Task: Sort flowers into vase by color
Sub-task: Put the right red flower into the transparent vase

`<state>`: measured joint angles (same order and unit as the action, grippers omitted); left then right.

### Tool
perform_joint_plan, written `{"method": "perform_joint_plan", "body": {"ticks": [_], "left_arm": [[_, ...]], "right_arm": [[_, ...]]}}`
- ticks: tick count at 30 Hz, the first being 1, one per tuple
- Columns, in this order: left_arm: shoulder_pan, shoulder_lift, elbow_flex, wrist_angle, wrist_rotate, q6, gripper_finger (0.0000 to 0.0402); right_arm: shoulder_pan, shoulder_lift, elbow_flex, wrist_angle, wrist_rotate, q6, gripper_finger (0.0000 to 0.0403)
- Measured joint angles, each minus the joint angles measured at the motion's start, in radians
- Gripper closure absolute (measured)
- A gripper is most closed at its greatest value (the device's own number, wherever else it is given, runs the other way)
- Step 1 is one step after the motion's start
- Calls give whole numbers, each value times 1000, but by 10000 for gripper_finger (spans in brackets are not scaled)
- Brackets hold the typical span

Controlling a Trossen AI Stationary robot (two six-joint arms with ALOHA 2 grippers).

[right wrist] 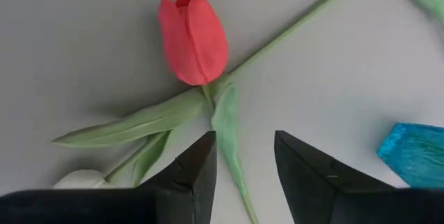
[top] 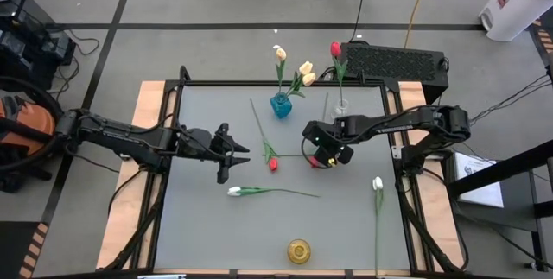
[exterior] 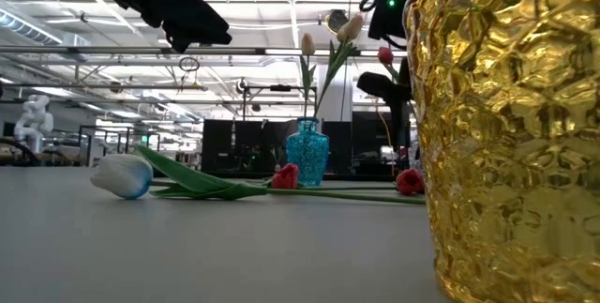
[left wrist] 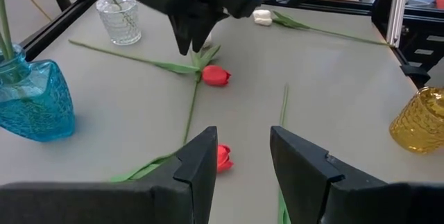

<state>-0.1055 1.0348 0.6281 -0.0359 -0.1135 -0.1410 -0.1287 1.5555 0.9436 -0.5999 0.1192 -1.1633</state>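
While I worked mid-table: both my arms hung above the mat.
Right gripper (top: pixel 327 151): jaws parted, empty, over a red tulip (right wrist: pixel 193 38) lying flat.
Left gripper (top: pixel 235 151): parted, empty, left of centre.
Blue vase (top: pixel 281 104): far edge, held cream tulips (top: pixel 305 72).
White tulip (top: pixel 235 191): lay toward the near edge.

I see two red tulips (top: pixel 273 164) lying flat near the blue vase (top: pixel 281 104) (cream ones (top: pixel 305 69) standing inside), two white tulips (top: pixel 234 191) lying farther off, probably untouched.
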Motion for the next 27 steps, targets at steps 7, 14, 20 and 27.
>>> {"method": "perform_joint_plan", "body": {"ticks": [7, 14, 20, 27], "left_arm": [[0, 0, 0, 2, 0, 0, 261], [-2, 0, 0, 2, 0, -2, 261], [-2, 0, 0, 2, 0, -1, 261], [-2, 0, 0, 1, 0, -2, 261]], "right_arm": [[0, 85, 0, 19, 16, 26, 266], [-3, 141, 0, 33, 20, 26, 266], [-3, 155, 0, 37, 22, 26, 266], [-3, 156, 0, 38, 21, 26, 286]]}}
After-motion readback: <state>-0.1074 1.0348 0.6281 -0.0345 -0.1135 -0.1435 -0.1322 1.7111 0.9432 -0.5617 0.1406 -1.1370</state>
